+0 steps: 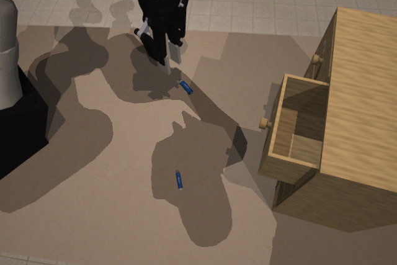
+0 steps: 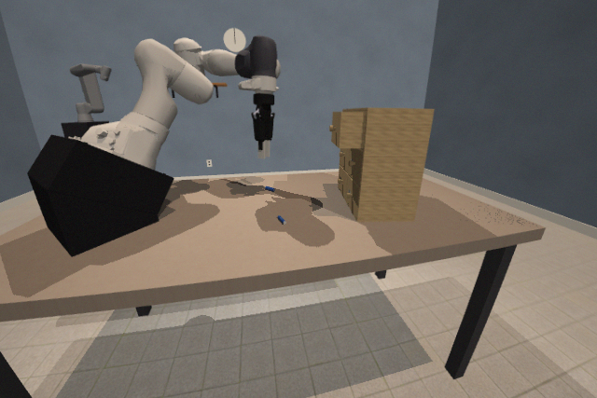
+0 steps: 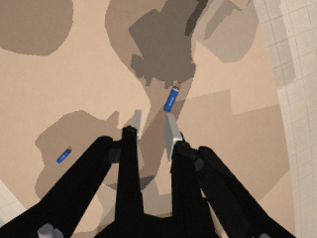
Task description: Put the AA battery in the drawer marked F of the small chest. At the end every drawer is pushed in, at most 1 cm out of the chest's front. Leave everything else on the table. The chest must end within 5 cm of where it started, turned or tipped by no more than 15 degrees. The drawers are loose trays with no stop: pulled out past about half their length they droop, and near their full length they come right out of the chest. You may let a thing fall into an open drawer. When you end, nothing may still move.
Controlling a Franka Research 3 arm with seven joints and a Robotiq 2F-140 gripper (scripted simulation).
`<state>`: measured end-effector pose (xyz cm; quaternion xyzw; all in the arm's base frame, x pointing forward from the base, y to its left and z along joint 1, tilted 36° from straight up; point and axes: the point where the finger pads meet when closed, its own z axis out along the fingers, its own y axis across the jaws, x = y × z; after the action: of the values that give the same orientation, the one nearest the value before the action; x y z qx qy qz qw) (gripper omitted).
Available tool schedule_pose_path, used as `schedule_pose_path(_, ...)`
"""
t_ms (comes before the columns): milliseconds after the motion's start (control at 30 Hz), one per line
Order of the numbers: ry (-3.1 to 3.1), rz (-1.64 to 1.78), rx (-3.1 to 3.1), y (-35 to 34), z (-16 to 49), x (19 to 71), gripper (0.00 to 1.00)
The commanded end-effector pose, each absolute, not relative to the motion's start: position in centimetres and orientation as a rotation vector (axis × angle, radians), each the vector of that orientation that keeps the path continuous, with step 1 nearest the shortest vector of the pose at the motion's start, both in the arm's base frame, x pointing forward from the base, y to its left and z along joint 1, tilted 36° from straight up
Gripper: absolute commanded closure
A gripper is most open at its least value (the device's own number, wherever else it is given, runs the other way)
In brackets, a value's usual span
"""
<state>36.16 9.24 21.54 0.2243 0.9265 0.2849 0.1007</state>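
Gripper parted above table, batteries lying loose

The gripper hangs above the table, fingers slightly open, holding nothing. Two blue batteries lie there: one battery near the fingertips, another battery well apart; which is AA is unclear. An upper drawer juts from the chest.

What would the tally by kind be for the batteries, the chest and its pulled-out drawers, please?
Blue batteries, one nearer the pincer, one farther off: 2
Wooden chest: 1
Pulled-out drawer: 1
Total: 4
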Motion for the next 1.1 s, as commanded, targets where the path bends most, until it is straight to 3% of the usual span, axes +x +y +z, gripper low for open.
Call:
schedule_pose_path(0,2.674,0.858,0.884,10.7,20.7,38.0,0.8)
schedule_pose_path(367,2.652,0.877,1.016,15.7,17.7,39.9,0.8)
schedule_pose_path(1067,2.651,0.879,1.022,16.0,17.5,40.0,0.8)
